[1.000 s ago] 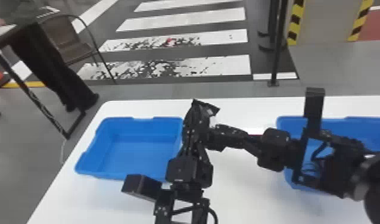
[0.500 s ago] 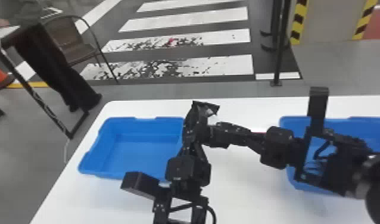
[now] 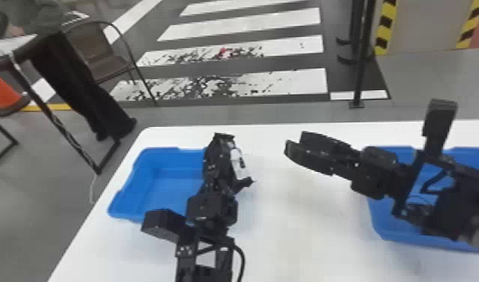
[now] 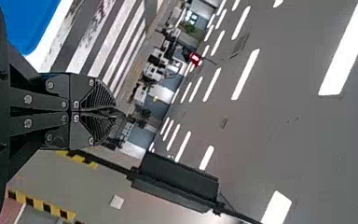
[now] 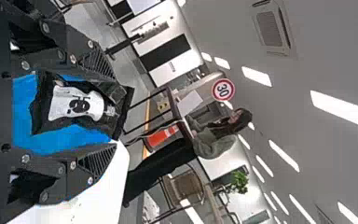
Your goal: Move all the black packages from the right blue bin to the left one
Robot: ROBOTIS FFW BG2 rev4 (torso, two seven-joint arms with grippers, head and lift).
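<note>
Head view from where I'm standing: left gripper (image 3: 220,150) has a black package (image 3: 239,163) pinched beside the left blue bin (image 3: 167,193), while the right gripper (image 3: 297,143) sits just beside it, fingers spread, empty. Left wrist view: fingers squeezed together, so I'd guess it's a thin grip on an edge, and the package could slip onto the table. Right wrist view: package is beyond those spread fingers, so even a sloppy retreat shouldn't snag it.
</note>
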